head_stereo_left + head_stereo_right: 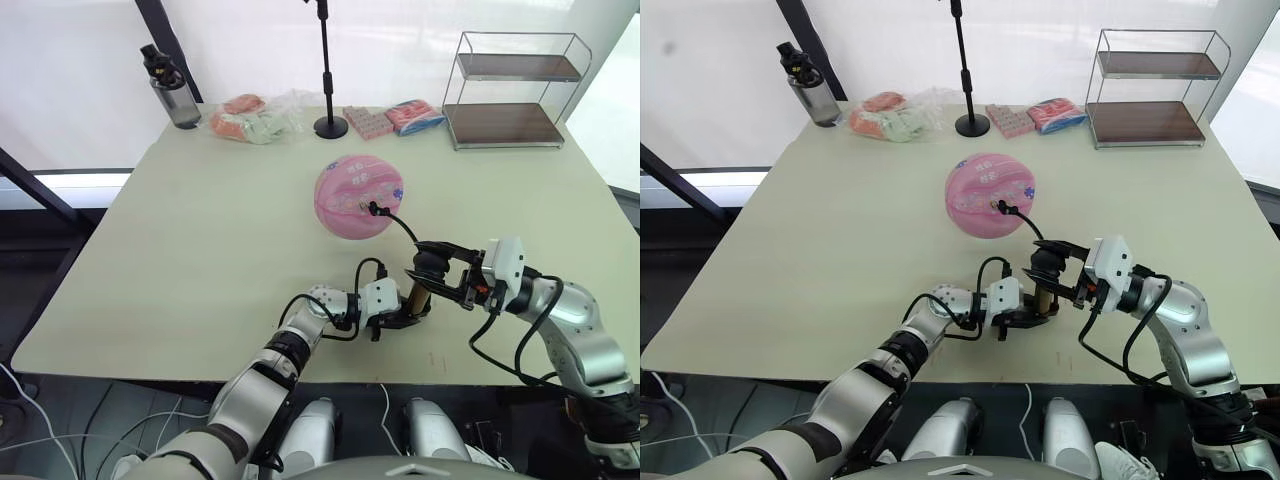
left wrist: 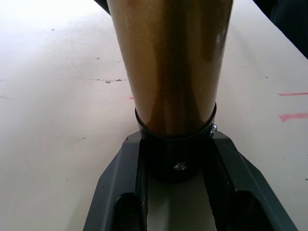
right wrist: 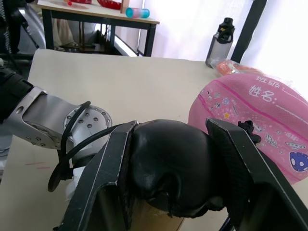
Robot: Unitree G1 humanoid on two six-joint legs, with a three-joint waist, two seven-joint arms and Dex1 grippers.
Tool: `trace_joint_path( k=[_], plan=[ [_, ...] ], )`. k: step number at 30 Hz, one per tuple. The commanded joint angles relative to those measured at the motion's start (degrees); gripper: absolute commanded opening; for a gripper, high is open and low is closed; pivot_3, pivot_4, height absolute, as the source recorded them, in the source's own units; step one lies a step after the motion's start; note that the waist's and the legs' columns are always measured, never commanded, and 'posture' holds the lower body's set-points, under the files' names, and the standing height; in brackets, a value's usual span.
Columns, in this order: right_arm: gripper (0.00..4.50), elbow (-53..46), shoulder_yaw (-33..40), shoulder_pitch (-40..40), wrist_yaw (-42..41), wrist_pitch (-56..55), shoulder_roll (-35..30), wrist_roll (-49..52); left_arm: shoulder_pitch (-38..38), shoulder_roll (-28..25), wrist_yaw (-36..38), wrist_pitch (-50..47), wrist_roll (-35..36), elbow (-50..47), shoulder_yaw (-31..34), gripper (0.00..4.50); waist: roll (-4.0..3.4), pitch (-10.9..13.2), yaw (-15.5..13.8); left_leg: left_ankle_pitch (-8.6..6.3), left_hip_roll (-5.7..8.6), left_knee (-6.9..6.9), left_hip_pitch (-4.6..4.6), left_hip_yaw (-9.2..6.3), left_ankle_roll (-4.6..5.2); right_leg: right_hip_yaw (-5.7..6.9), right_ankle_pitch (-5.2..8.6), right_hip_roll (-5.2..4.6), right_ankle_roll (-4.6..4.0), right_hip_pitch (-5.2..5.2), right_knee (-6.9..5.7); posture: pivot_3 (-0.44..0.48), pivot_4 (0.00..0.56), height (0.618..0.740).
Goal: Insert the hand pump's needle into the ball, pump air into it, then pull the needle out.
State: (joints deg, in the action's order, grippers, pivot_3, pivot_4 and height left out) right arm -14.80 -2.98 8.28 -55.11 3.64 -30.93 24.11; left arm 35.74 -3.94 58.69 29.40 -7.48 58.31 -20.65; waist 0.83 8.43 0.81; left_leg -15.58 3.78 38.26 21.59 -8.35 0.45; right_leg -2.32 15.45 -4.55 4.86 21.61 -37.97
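Observation:
The pink ball [image 1: 358,196] rests mid-table. The needle's black fitting [image 1: 373,208] sits against the ball's near side, and its metal pin is hidden. From it a thin black hose [image 1: 405,228] runs down to the hand pump [image 1: 415,296], which stands upright near the front edge. My left gripper [image 1: 398,315] is shut on the pump's black bottom cap [image 2: 174,163], under the gold barrel [image 2: 168,62]. My right gripper [image 1: 432,268] is shut on the black handle [image 3: 168,163] at the top. The ball [image 3: 260,120] lies just beyond that handle.
Along the far edge stand a dark bottle [image 1: 172,90], a bag of wrapped packets [image 1: 255,118], a black stand's round base [image 1: 330,126], pink packets [image 1: 412,116] and a two-tier wire shelf [image 1: 510,92]. The table's front edge lies right below the pump.

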Motion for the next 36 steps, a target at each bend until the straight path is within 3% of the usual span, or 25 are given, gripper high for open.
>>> trace_joint_path(
  k=[1,8,24,27,36],
  plan=[
    [1.82,-4.81,1.52,3.14,-1.03,5.92,-1.78,5.81,-2.23,-0.58,0.29,0.17,-4.26,3.29,-3.42,1.07,-0.01,0.01,0.0,0.0,0.0,0.0,0.02,0.01,0.0,-0.01,0.0,-0.01,0.0,0.0,0.0,0.0,0.15,0.74],
    [1.82,-9.4,8.03,12.83,-0.84,16.96,-7.04,15.59,-2.89,0.11,0.04,0.14,-4.45,3.84,-3.84,1.07,-0.11,0.07,-0.11,0.0,0.01,-0.01,0.13,-0.02,0.0,0.01,0.0,-0.04,0.0,0.04,0.02,0.0,0.15,0.74],
    [1.82,-8.43,15.47,28.09,0.18,27.0,-13.52,25.91,-3.09,1.33,0.25,-0.28,-4.43,4.29,-3.92,1.07,-0.18,0.12,-0.38,-0.01,0.02,-0.03,0.22,-0.04,0.01,0.09,0.01,-0.26,0.01,0.08,0.08,0.0,0.15,0.74],
    [1.82,-8.81,15.17,27.75,-0.17,27.04,-13.3,25.18,-3.13,1.37,0.25,-0.25,-4.48,4.31,-3.96,1.07,-0.18,0.12,-0.56,-0.01,0.03,-0.03,0.28,-0.04,0.02,0.11,0.01,-0.29,0.02,0.1,0.1,0.0,0.15,0.74],
    [1.82,-7.61,9.74,14.18,-1.31,18.85,-7.96,16.07,-2.84,1.7,0.06,-0.42,-4.5,4.47,-3.53,1.07,-0.18,0.03,-0.59,-0.01,0.03,-0.07,0.19,-0.04,0.02,0.14,0.02,-0.28,0.04,0.05,0.11,0.0,0.15,0.74]
  ],
)
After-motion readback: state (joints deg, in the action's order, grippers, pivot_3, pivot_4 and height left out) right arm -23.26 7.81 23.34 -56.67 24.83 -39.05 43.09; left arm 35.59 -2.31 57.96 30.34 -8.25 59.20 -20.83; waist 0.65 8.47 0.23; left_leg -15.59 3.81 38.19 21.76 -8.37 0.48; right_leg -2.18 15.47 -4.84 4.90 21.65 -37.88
